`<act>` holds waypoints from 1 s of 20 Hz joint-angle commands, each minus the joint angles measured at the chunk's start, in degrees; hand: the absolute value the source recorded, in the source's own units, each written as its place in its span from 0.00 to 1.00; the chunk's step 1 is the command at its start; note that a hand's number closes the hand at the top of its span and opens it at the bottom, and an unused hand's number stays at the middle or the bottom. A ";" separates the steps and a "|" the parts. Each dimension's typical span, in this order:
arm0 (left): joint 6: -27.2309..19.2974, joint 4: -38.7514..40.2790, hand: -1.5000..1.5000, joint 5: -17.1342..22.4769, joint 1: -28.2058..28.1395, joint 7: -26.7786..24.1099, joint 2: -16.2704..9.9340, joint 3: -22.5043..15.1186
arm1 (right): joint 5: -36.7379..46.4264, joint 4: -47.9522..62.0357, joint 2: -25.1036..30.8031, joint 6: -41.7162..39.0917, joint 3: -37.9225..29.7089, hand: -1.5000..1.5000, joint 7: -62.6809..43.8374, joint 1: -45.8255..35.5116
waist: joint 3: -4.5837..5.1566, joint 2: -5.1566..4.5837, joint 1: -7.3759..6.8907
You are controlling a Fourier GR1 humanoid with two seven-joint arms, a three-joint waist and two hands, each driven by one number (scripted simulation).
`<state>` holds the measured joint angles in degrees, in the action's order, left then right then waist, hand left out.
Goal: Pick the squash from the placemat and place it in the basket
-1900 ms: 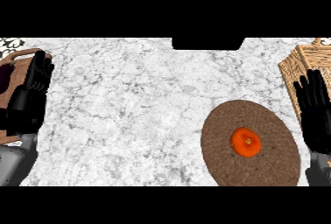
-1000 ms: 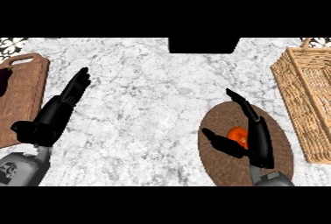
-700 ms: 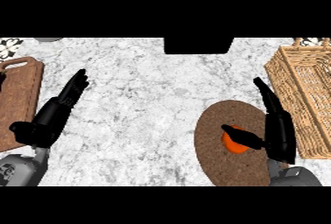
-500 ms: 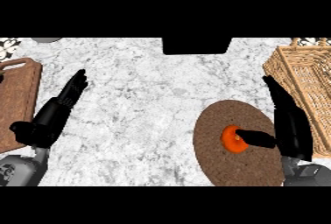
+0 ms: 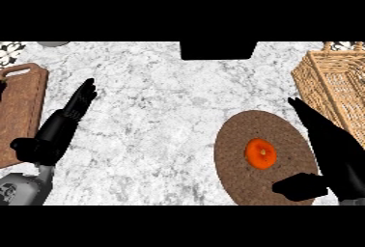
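Note:
An orange squash lies near the middle of a round brown placemat at the lower right of the counter. My right hand stands open just right of the placemat, fingers straight and pointing up the view, thumb stretched left over the mat's lower edge. It does not touch the squash. The wicker basket stands at the right edge, above that hand. My left hand rests open at the left side, far from the squash.
A brown wooden cutting board lies along the left edge, just beside my left hand. A dark block sits at the counter's far edge, top centre. White marble counter spreads between the two hands.
My right hand has drawn back to the right and down, off the squash, which now shows whole. The view shifted slightly. The left hand has stayed in place.

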<state>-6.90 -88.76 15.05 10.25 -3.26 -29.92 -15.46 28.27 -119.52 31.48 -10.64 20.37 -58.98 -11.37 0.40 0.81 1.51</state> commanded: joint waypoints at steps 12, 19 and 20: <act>2.92 1.63 0.50 -2.19 0.47 -1.07 2.43 2.06 | -12.43 -19.04 4.87 -7.56 -9.20 0.00 -16.85 4.87 | -0.34 -0.73 -1.15; 3.04 -2.21 0.50 -4.59 -1.17 0.82 3.74 2.48 | -0.59 -8.27 -0.91 -0.70 -7.47 0.00 0.22 11.70 | -0.44 -0.75 -1.55; 5.40 -3.30 0.50 -2.89 -2.18 1.67 2.57 4.05 | -0.35 -11.31 -2.52 -1.26 -7.23 0.00 -4.13 10.08 | -0.41 -0.72 -1.62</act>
<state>-3.18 -88.95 12.10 9.85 -3.06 -26.67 -12.66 23.76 -131.77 32.03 -13.46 12.78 -60.47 -2.53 0.01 0.07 0.13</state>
